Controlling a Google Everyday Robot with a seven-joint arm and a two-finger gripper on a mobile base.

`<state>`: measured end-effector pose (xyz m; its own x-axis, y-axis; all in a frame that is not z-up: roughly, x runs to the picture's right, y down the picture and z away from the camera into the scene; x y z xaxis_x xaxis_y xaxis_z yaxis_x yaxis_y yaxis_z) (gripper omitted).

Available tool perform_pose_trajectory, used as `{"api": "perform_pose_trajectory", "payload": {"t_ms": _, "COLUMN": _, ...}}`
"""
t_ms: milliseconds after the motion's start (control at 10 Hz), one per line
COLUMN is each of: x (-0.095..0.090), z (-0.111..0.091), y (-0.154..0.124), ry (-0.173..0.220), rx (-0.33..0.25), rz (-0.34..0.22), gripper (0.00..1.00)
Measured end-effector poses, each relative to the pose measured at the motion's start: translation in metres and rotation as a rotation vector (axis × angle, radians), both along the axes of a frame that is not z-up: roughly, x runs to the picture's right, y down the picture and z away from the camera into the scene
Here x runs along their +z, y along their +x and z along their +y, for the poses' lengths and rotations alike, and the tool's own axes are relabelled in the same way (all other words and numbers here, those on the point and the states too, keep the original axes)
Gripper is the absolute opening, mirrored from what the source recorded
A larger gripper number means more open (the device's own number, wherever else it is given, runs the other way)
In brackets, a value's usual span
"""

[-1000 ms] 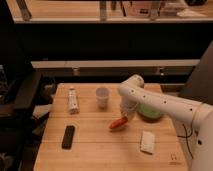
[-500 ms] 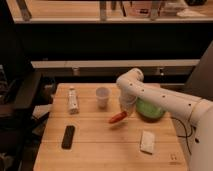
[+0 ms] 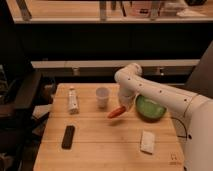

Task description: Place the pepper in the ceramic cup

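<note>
The red-orange pepper (image 3: 115, 112) hangs tilted in my gripper (image 3: 123, 107), lifted a little above the wooden table (image 3: 100, 145). The gripper is shut on its upper right end. The white ceramic cup (image 3: 102, 97) stands upright on the table just to the left of the pepper, a short gap away. My white arm reaches in from the right and bends down over the table's middle.
A green bowl (image 3: 150, 108) sits right of the gripper, partly behind the arm. A white tube-like bottle (image 3: 73, 101) lies at the left. A black remote (image 3: 68, 136) lies front left and a white packet (image 3: 147, 141) front right. A dark chair stands left of the table.
The gripper has lifted the pepper off the table and carried it up and left, closer to the cup.
</note>
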<state>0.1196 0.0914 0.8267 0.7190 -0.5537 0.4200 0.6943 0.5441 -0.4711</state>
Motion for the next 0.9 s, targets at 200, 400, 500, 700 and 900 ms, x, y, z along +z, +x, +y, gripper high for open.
{"api": "perform_pose_trajectory", "payload": {"t_ms": 200, "x": 0.002, "z": -0.013, "y": -0.008, "ry": 0.008, "rx": -0.008, "rz": -0.004, "gripper": 0.01}}
{"api": "perform_pose_trajectory", "payload": {"t_ms": 400, "x": 0.003, "z": -0.02, "y": -0.012, "ry": 0.014, "rx": -0.014, "rz": -0.006, "gripper": 0.01}}
{"api": "perform_pose_trajectory", "payload": {"t_ms": 500, "x": 0.003, "z": -0.025, "y": -0.012, "ry": 0.018, "rx": -0.017, "rz": -0.005, "gripper": 0.01}}
{"api": "perform_pose_trajectory", "payload": {"t_ms": 700, "x": 0.005, "z": -0.036, "y": -0.018, "ry": 0.027, "rx": -0.027, "rz": -0.007, "gripper": 0.01}}
{"api": "perform_pose_trajectory", "payload": {"t_ms": 900, "x": 0.004, "z": -0.045, "y": -0.024, "ry": 0.031, "rx": -0.032, "rz": -0.012, "gripper": 0.01}}
